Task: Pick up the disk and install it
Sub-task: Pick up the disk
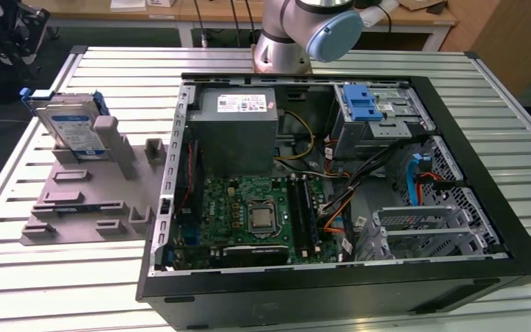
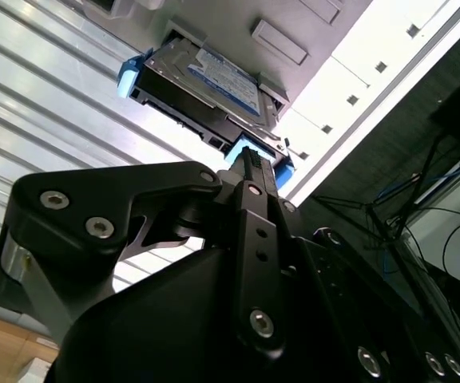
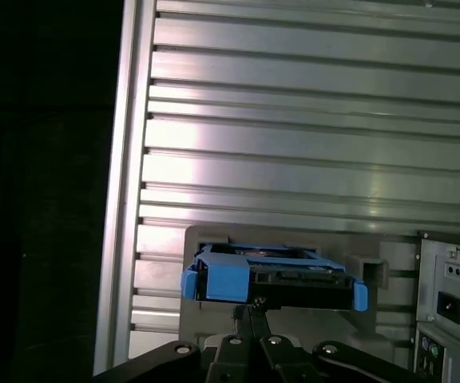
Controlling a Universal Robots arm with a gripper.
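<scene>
The disk (image 1: pixel 70 126), silver with a white-and-blue label and a blue bracket, stands on edge in a grey holder (image 1: pixel 81 200) on the slatted table, at the exterior view's left. In both wrist views the disk (image 2: pixel 214 80) (image 3: pixel 274 275) lies beyond my gripper (image 3: pixel 250 306), apart from it. The black fingers (image 2: pixel 250 171) meet at their tips with nothing between them. The arm's grey and blue joint (image 1: pixel 325 31) hangs behind the computer case.
An open computer case (image 1: pixel 487 200) fills the middle and right of the table. Inside are a grey power-supply box (image 1: pixel 238 131), a green motherboard (image 1: pixel 256 214), a drive cage with a blue latch (image 1: pixel 362 104) and a silver cage (image 1: pixel 422 228). Desks stand behind.
</scene>
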